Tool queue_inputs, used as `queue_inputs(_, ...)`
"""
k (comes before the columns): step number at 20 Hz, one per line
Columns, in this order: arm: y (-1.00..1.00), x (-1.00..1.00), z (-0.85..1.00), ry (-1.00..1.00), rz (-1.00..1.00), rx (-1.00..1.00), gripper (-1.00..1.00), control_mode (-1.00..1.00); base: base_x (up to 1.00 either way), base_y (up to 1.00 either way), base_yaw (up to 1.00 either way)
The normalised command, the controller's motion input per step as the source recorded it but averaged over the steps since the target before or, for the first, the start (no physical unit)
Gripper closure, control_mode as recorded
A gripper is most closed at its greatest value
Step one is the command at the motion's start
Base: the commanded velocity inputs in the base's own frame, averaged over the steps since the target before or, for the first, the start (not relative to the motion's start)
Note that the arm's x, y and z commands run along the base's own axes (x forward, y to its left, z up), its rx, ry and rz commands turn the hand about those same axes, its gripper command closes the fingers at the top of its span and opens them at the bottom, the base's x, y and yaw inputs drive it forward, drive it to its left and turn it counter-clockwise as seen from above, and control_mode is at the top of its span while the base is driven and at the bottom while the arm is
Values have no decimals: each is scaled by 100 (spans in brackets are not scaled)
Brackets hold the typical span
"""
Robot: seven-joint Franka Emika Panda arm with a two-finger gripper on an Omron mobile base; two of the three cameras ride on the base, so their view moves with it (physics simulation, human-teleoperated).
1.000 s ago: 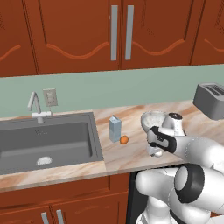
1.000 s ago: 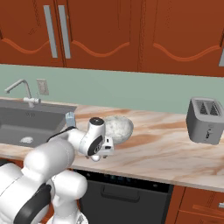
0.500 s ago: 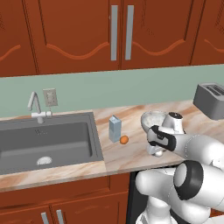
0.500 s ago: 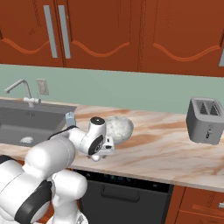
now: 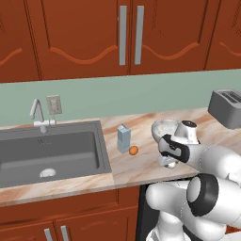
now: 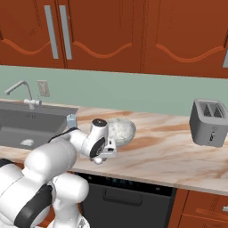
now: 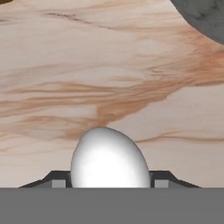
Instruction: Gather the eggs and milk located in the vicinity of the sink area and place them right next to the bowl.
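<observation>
Nearest the camera, the gripper point(image 7: 107, 183) pinches the white egg point(image 7: 108, 161) between its jaws, one dark finger tip point(image 7: 59, 180) showing at each flank of the shell. The egg is smooth, plain white and oval, its blunt end standing beyond the tips; it looks hard, rounded and easily rolled. The chief risk, as a judgement, is at release: if the jaws part while the egg hangs above the marble counter point(image 7: 109, 74), the drop could crack it or send it rolling toward the front edge. A grip on so curved a surface may also slip if the hand tilts.

Just beyond the jaws and to one side lies the bowl point(image 7: 202, 17), its speckled grey wall at the corner of the hand view. From the base cameras the gripper point(image 5: 169, 162) hangs low over the counter just in front of the bowl point(image 5: 164, 129), so the egg is already close to its place; a careless descent could knock the bowl's rim.

Farther from the jaws, toward the sink point(image 5: 49, 153), stand the milk point(image 5: 123, 138), a pale upright gabled carton, and just beside it the orange-brown egg point(image 5: 133, 150); both are not yet gathered. Reaching for that egg could tip the carton, the two being so near.

Farthest off sits the toaster point(image 6: 208, 122), well apart.
</observation>
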Motion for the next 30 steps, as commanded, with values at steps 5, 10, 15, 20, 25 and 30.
queue_inputs(5,-14,-40,39,-21,2,2,100,-100,0,0,0)
queue_inputs(10,-42,-23,64,-17,5,5,100,-100,0,0,0)
queue_inputs(15,-52,1,23,-2,15,5,100,-100,0,0,0)
queue_inputs(20,-54,24,0,2,27,1,100,-100,0,0,0)
queue_inputs(25,-56,40,12,3,22,8,100,-100,0,0,0)
queue_inputs(30,-35,52,23,15,12,8,100,-100,0,0,0)
